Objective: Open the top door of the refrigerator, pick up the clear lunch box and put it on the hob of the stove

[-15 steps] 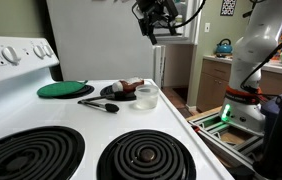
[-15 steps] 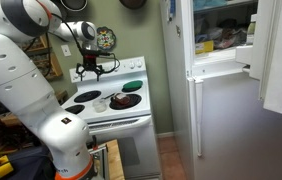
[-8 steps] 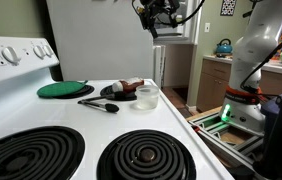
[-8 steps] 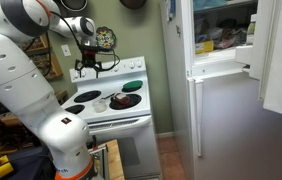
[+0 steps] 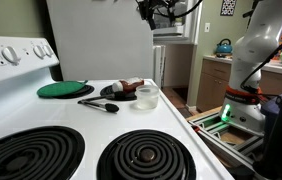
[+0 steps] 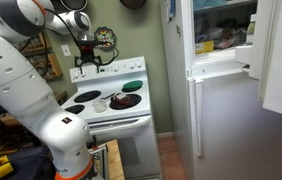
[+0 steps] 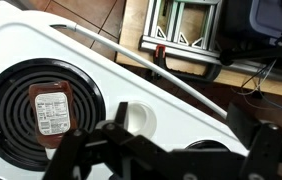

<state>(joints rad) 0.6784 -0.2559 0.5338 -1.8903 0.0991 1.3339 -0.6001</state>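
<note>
The clear lunch box (image 5: 147, 97) stands on the white hob of the stove (image 5: 76, 120), beside a black coil burner with a ketchup bottle on it. From above, the lunch box (image 7: 137, 118) is a whitish round tub next to a coil burner. My gripper (image 5: 159, 10) hangs high above it, open and empty; in the wrist view the gripper (image 7: 186, 150) shows its dark fingers (image 7: 269, 142) spread wide. The gripper (image 6: 91, 63) is above the stove (image 6: 111, 105). The refrigerator (image 6: 226, 120) stands with its top door (image 6: 281, 55) swung open, shelves showing inside.
A green round lid (image 5: 65, 89) and a black utensil (image 5: 99, 104) lie on the hob. Two coil burners (image 5: 146, 155) fill the near side. The fridge's white side (image 5: 101, 40) rises behind the hob. The robot's base (image 6: 66, 130) stands before the stove. A counter with a kettle (image 5: 224, 46) is behind.
My gripper has risen straight up, away from the lunch box, staying open. The lunch box and ketchup bottle have not moved.
</note>
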